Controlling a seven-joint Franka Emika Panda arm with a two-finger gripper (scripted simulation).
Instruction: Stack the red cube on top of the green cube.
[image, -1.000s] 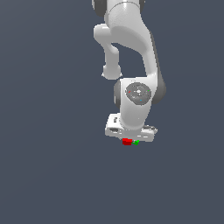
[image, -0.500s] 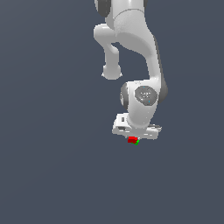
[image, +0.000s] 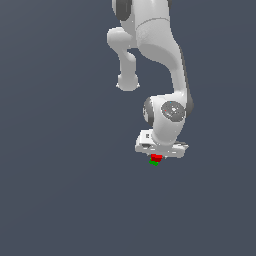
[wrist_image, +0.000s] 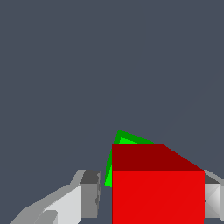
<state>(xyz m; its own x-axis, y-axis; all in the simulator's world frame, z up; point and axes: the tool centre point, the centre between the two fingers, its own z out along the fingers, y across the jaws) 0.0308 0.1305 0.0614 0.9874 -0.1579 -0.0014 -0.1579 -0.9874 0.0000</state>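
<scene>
The red cube (image: 156, 157) sits on top of the green cube (image: 153, 163), directly under my white gripper (image: 158, 153). In the wrist view the red cube (wrist_image: 157, 188) fills the space between my fingers and hides most of the green cube (wrist_image: 124, 141), which peeks out behind and beside it, turned at an angle. One finger (wrist_image: 89, 192) stands a small gap away from the red cube. The other finger (wrist_image: 213, 197) is right at the cube's opposite face. The jaws are slightly open around the red cube.
The arm (image: 165, 75) rises above the cubes. Around them there is only plain dark grey floor (image: 60, 190).
The gripper has moved toward the exterior view's right and lowered, carrying the red cube over the green cube. The red cube now rests on the green one.
</scene>
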